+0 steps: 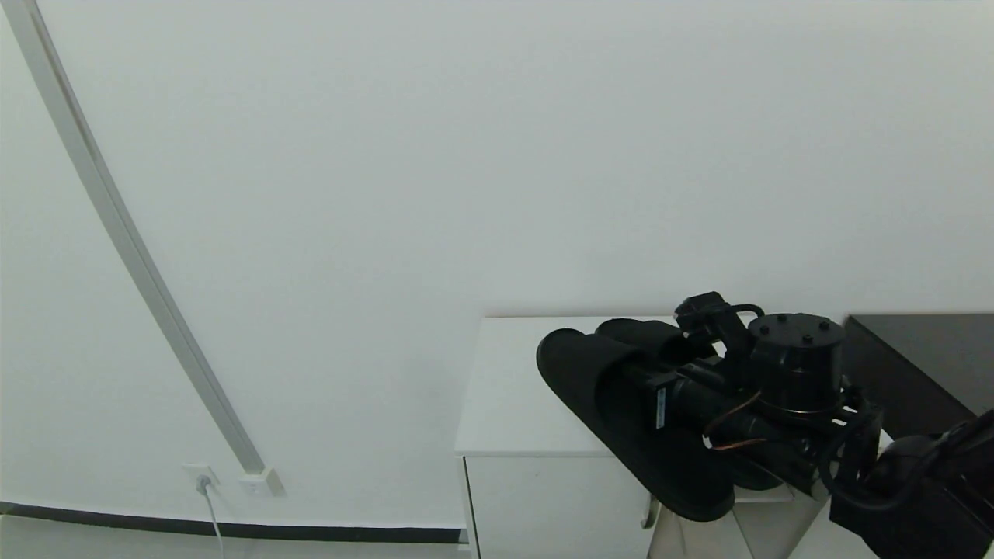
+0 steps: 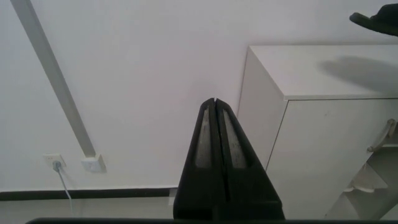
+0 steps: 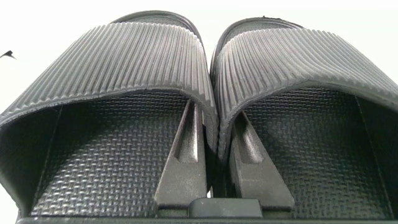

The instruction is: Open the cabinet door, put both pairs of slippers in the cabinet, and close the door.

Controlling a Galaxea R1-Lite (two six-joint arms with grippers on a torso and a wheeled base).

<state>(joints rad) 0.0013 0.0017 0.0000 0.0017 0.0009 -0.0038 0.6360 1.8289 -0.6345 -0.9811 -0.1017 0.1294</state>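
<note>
Right wrist view: my right gripper [image 3: 216, 121] has hold of the pair of black slippers [image 3: 137, 62]. One of my fingers [image 3: 183, 162] sits inside each slipper, under the ribbed strap and on the textured footbed. The two inner side walls are pinched together between the fingers, so the jaws are nearly closed with only those walls between them.

Head view: the pair hangs in the air over the white cabinet [image 1: 520, 388], above the right part of its top. The toes point away from me and to the left, and the heels hang out past the front edge. The soles are tilted and clear of the top.

Cabinet front: a handle [image 2: 380, 135] shows on the door. A pale panel angles out from the front below the slippers. I cannot tell how far the door stands open.

Left wrist view: my left gripper [image 2: 215, 102] has its two fingers pressed flat together, with nothing between them. It hangs to the left of the cabinet and points at the white wall [image 1: 497, 155].

Surroundings: a grey cable duct [image 1: 124, 233] runs down the wall to a socket [image 1: 200, 473] with a plug in it. A dark surface [image 1: 916, 349] lies just right of the cabinet.
</note>
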